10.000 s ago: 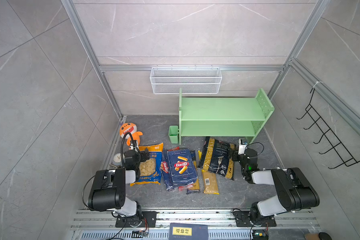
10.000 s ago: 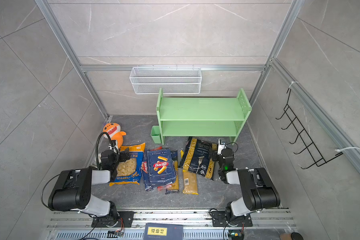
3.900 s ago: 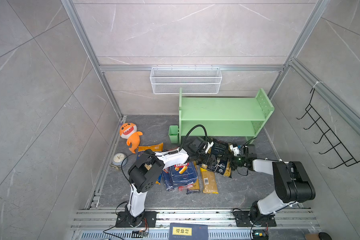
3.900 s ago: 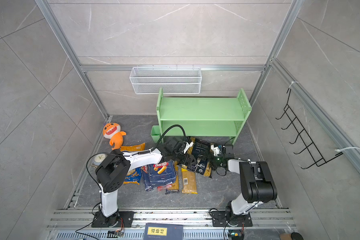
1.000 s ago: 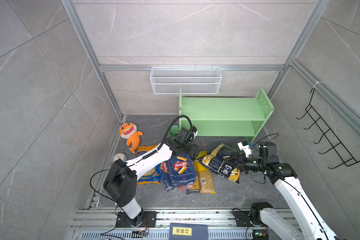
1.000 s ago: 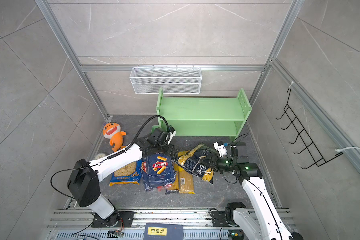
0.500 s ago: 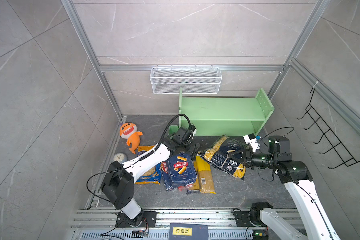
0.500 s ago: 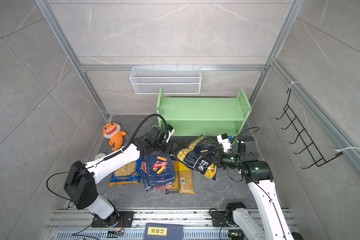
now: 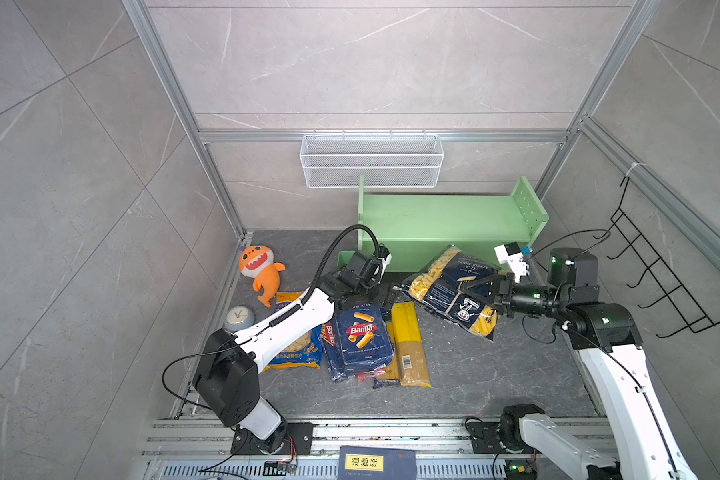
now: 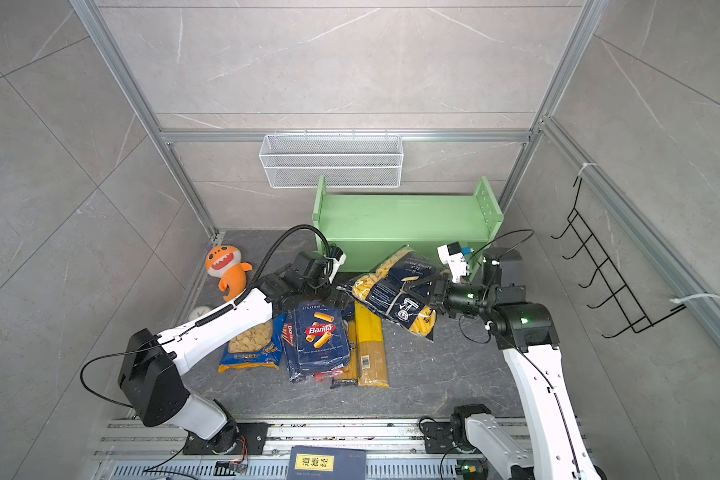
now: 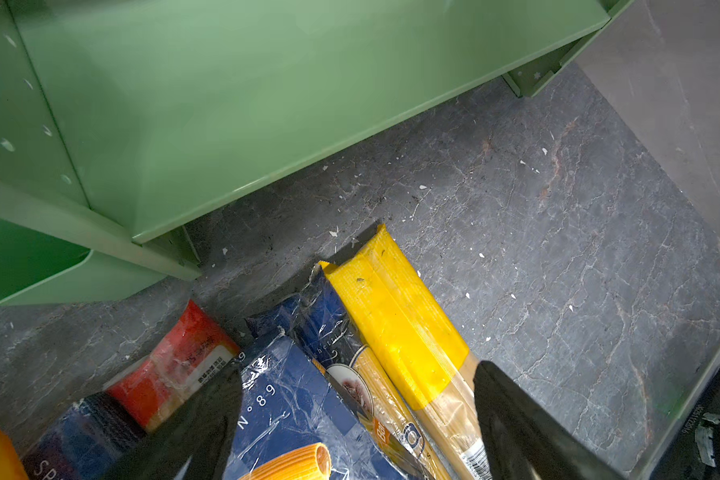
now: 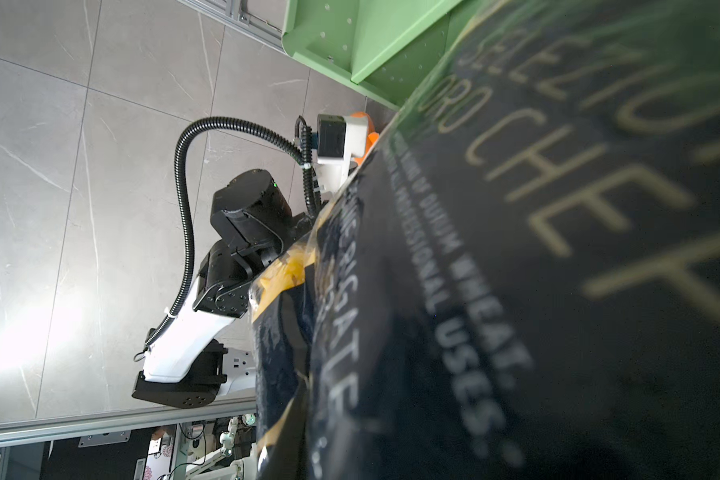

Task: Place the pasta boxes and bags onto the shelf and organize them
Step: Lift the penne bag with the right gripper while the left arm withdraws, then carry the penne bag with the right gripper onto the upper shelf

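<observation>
Penne bag [image 9: 454, 291] is clamped at its 3 o'clock edge by your right gripper [image 9: 481, 289], jaws closed on the film; the bag hangs tilted, low corner at 5 o'clock, and you can't tell if that corner touches the floor. The shelf [image 9: 445, 216] is at the bag's 12 o'clock, so the bag sits just in front of the lower tier's right half, not on it. The rest of the pasta lies flat on the floor at the bag's 8 o'clock: yellow spaghetti pack [image 9: 408, 340] nearest; rigatoni box [image 9: 362, 336] at its 9 o'clock; narrow Barilla spaghetti pack [image 9: 330, 336] tucked under the box's left edge; orecchiette bag [image 9: 296, 349] furthest left, partly under the left arm. In the left wrist view your left gripper [image 11: 354, 374] is spread wide, gripping nothing, above the shelf-side ends of the box, the dark-blue-and-yellow pack [image 11: 341, 353] and the yellow pack; red pack [image 11: 184, 357] lies just outside one finger, with the small green cup [image 11: 30, 274] beyond it. Plush toy [image 9: 260, 270] at the pile's 10 o'clock.
</observation>
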